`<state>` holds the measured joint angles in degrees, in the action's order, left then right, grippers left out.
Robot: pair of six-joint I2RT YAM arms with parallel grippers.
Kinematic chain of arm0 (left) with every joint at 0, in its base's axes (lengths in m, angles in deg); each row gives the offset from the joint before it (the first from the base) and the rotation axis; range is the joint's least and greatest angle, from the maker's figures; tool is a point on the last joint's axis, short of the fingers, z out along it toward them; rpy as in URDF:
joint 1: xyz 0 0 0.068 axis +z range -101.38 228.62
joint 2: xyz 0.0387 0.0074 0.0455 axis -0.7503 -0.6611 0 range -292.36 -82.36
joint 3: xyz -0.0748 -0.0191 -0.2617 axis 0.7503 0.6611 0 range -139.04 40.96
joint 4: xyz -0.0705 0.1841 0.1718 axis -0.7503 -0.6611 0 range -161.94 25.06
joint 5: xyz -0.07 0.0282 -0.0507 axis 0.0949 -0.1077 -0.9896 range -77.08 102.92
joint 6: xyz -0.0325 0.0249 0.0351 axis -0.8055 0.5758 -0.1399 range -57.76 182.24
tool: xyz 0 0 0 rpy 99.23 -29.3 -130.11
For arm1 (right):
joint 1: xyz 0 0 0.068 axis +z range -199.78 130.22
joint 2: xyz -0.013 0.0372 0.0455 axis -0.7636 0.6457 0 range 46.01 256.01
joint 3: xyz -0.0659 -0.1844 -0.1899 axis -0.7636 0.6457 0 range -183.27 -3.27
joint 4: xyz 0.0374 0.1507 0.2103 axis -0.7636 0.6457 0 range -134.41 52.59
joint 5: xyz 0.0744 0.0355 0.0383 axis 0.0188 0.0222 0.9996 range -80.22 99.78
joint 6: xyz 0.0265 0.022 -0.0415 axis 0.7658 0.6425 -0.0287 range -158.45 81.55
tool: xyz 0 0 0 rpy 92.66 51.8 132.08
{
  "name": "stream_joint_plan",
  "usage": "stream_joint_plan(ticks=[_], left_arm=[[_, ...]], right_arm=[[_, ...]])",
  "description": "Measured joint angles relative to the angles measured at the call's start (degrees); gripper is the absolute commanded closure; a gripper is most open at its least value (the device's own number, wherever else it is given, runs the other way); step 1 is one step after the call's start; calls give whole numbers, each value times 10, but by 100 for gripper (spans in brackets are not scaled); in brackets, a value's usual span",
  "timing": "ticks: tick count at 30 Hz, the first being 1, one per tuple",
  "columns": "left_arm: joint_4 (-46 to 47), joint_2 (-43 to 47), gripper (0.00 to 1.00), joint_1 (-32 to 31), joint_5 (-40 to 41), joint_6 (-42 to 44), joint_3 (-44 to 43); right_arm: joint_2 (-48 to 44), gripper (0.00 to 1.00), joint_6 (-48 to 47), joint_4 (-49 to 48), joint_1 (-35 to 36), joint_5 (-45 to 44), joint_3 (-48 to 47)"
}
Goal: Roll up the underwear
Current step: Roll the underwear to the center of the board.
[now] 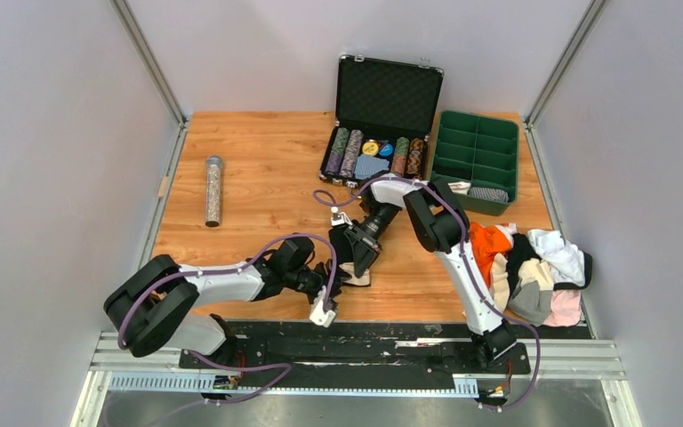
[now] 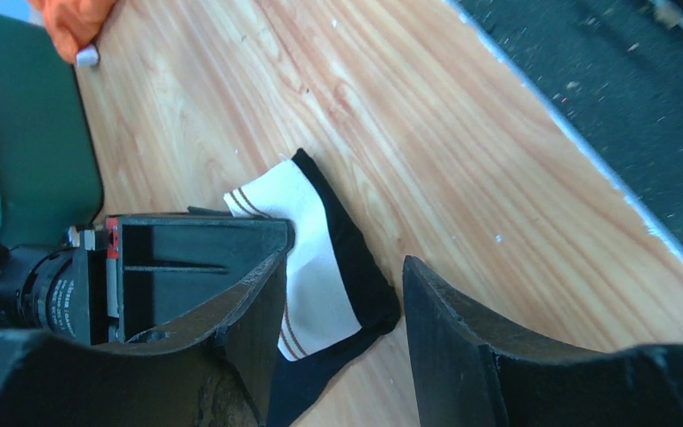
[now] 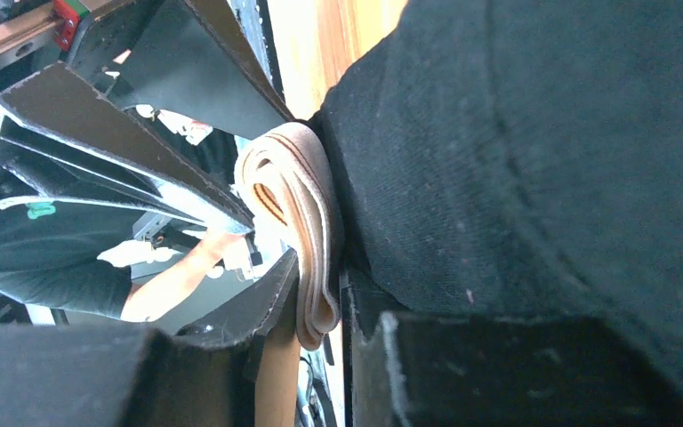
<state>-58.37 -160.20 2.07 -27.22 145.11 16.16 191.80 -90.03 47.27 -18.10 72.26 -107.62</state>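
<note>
The right gripper (image 3: 320, 298) is clamped tight on a folded edge of the black-and-white underwear (image 3: 307, 213), with the pale banded layers squeezed between its jaws. The left gripper (image 2: 345, 267) stands wide, one finger on either side of the same garment. The garment lies on the wooden table (image 2: 462, 133) near its front edge. On the table's right side, beside the right arm, sits a pile of underwear (image 1: 534, 267) in orange, white, beige, black and pink. Behind the pile is a green compartment tray (image 1: 476, 156), and beside that an open poker chip case (image 1: 382, 133).
</note>
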Motion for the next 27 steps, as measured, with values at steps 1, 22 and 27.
stream_joint_plan(ticks=[1, 22, 27], left_arm=[[10, -3, 42, -1, 8, 0, 2], [-12, -106, 100, -30, 106, 9, -85], [-40, -120, 100, -33, 116, -3, -116]], right_arm=[[3, 98, 6, 2, 0, 0, -5], [-71, 0, 76, -27, -12, 32, 56], [-151, 0, 127, -121, -26, -13, 95]])
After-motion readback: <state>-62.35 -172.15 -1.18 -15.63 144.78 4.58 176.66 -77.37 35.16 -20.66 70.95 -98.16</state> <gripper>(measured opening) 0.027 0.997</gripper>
